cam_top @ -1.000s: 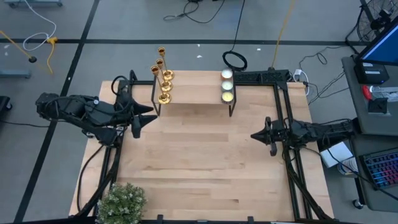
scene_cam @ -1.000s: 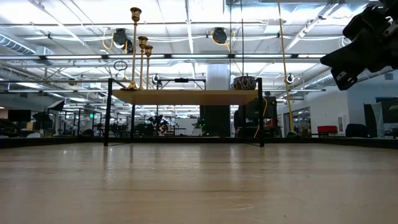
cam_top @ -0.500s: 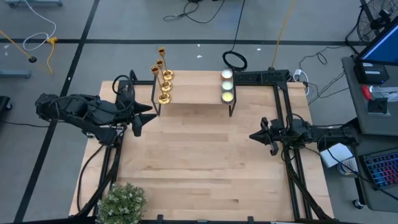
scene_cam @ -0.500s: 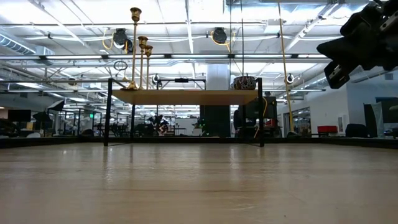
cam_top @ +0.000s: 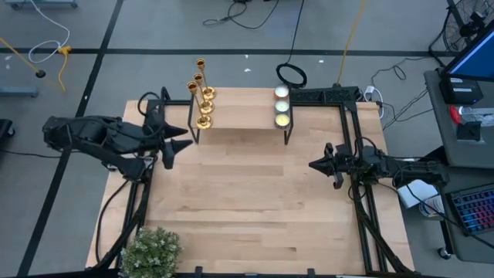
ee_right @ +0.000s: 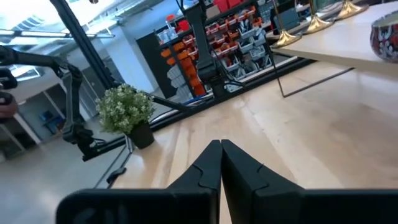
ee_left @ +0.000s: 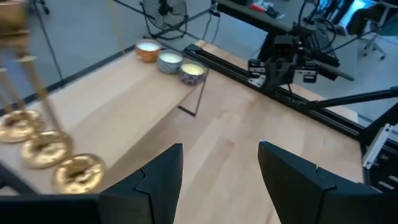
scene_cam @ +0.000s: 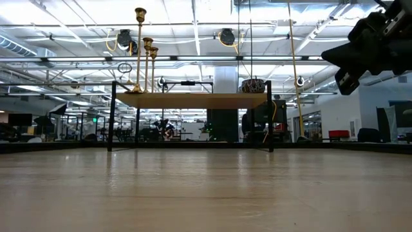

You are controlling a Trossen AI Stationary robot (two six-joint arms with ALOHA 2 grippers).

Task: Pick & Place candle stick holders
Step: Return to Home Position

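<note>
Shelf (cam_top: 239,116) with candle stick holders (cam_top: 205,108), candles (cam_top: 282,106)

candle stick holders (ee_left: 45,149) cut off above, plant (cam_top: 150,249) cropped

No words, numbers or signs can be read anywhere. The red and orange bins (ee_right: 231,34) on the racks in the room past the table may have little labels on them, but they are too small and blurry to tell. The blue screen (cam_top: 477,54) beyond the table's far right corner shows no letters that can be made out.
</note>
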